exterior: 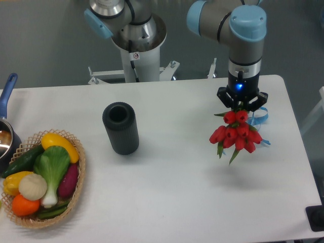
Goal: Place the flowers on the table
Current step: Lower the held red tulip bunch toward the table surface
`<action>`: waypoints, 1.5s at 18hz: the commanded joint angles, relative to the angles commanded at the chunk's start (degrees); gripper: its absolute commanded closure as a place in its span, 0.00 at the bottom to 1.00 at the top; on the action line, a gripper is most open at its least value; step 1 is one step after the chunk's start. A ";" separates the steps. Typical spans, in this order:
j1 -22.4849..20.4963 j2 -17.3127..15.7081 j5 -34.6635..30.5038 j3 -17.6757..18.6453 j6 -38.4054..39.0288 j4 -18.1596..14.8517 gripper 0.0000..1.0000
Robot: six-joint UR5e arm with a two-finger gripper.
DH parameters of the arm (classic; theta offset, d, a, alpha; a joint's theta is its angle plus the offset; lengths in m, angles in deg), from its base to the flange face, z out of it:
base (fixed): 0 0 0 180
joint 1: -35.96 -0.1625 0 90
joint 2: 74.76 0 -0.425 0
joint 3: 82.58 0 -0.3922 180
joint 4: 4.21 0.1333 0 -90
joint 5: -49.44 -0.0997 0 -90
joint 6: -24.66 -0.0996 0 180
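Observation:
The flowers [236, 133], a bunch of red tulip buds with green leaf tips and a light blue ribbon [260, 118], hang from my gripper [241, 107] at the right side of the white table [167, 192]. The gripper points down and is shut on the top of the bunch. The buds hang above the tabletop; a faint shadow lies below them. The stems are mostly hidden behind the buds and the gripper.
A black cylinder [121, 127] stands upright left of centre. A wicker basket [76, 188] of vegetables sits at the front left. A pot with a blue handle [6, 93] is at the left edge. The robot base [136, 45] stands behind the table.

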 joint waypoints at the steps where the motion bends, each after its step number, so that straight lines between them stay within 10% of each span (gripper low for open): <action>1: 0.00 0.00 0.00 0.09 0.00 0.00 0.94; 14: 0.70 1.58 0.09 0.44 1.75 0.17 0.92; 23: 3.42 8.34 0.18 0.44 2.02 0.62 0.91; 27: 4.13 11.33 0.44 -1.58 2.20 0.53 0.60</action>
